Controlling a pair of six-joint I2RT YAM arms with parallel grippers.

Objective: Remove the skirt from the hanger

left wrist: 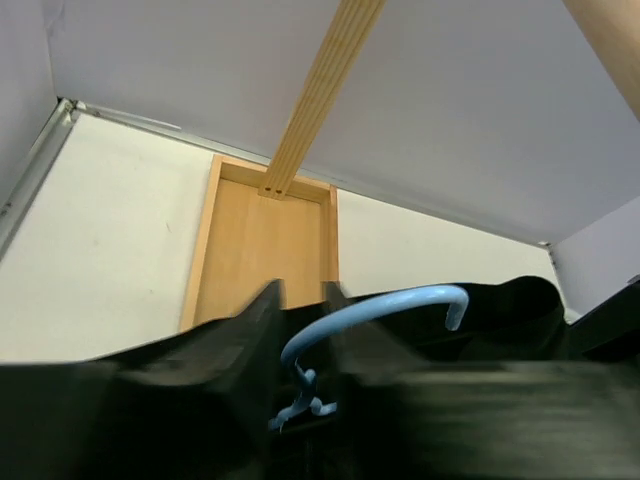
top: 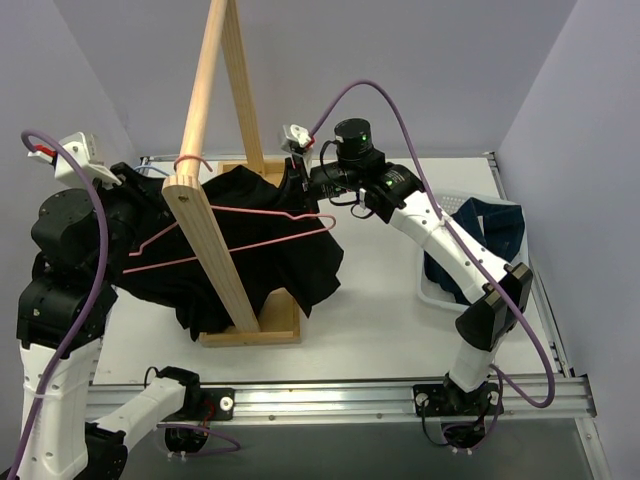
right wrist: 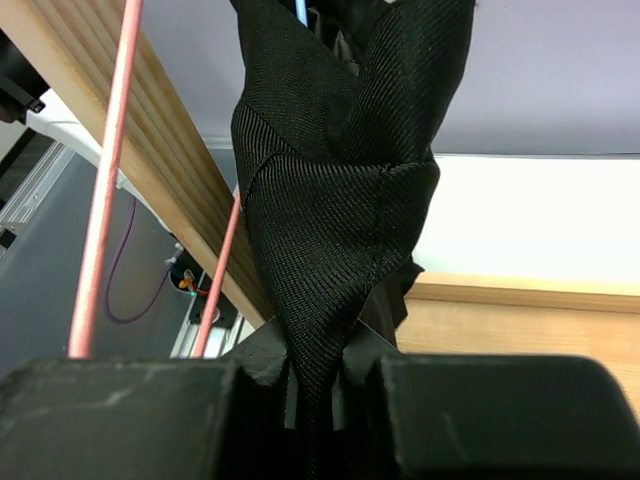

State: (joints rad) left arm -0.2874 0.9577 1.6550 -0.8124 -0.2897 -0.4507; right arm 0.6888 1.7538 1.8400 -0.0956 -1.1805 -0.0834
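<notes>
Two arms of mine rise from the near edge of the table (top: 380, 330). My left arm stands tall with its elbow folded high and its wrist bent in toward the left side of the skirt (top: 300, 265). My left pincer (left wrist: 302, 298) shows as blurred fingers either side of the hook of the blue hanger (left wrist: 380, 305), with a gap between them, and I cannot tell whether they have hold of it. My right arm stretches long across the table, its forearm rising to the skirt's upper right edge, where my right pincer (right wrist: 318, 375) is clamped tight on a bunched fold of black cloth. The skirt hangs draped about the wooden rack (top: 222, 275) in the middle of the table, with a pink hanger (right wrist: 103, 200) beside the rack's leg. Off to the right sits a white basket (top: 432, 290) with blue cloth inside.
</notes>
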